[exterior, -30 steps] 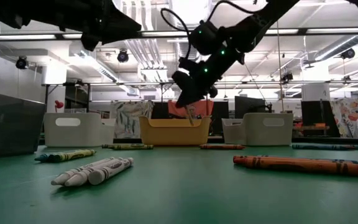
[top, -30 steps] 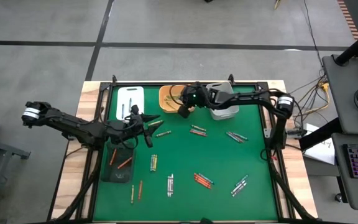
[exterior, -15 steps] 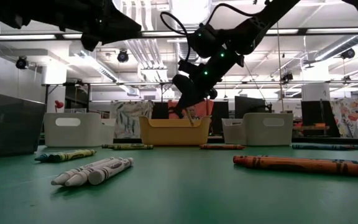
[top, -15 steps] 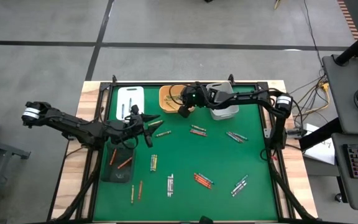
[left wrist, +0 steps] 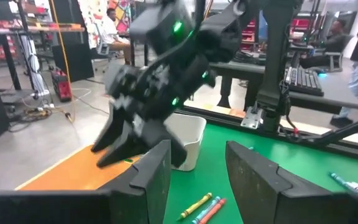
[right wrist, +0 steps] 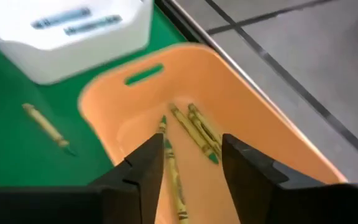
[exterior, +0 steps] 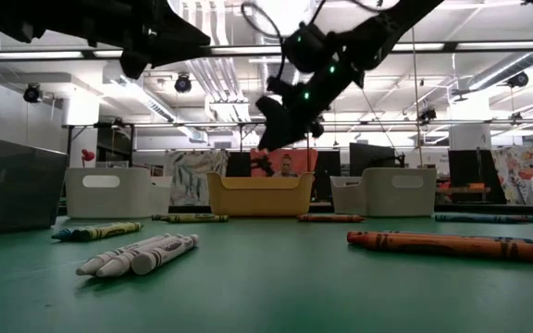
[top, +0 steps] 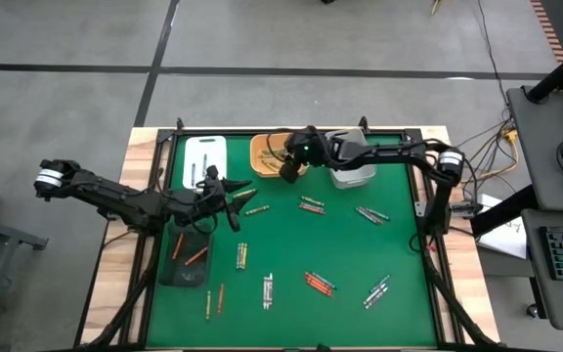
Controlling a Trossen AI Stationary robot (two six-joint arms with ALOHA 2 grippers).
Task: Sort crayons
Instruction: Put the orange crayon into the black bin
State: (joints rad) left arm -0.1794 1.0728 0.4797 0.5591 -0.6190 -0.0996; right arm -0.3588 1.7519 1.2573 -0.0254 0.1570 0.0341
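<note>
- The right gripper (top: 288, 174) is hovering over the orange tray (right wrist: 253, 124) at the far edge of the surface (top: 291, 254), its fingers standing apart and empty; yellow-olive crayons (right wrist: 194, 130) are lying in the tray below, so swinging away low is risking clipping the tray's rim.
- The left gripper (top: 231, 198) is waiting left of centre, fingers parted and empty, near the dark tray (top: 186, 264); both arms reaching for the scattered crayons (top: 318, 284) together are risking a collision.
</note>
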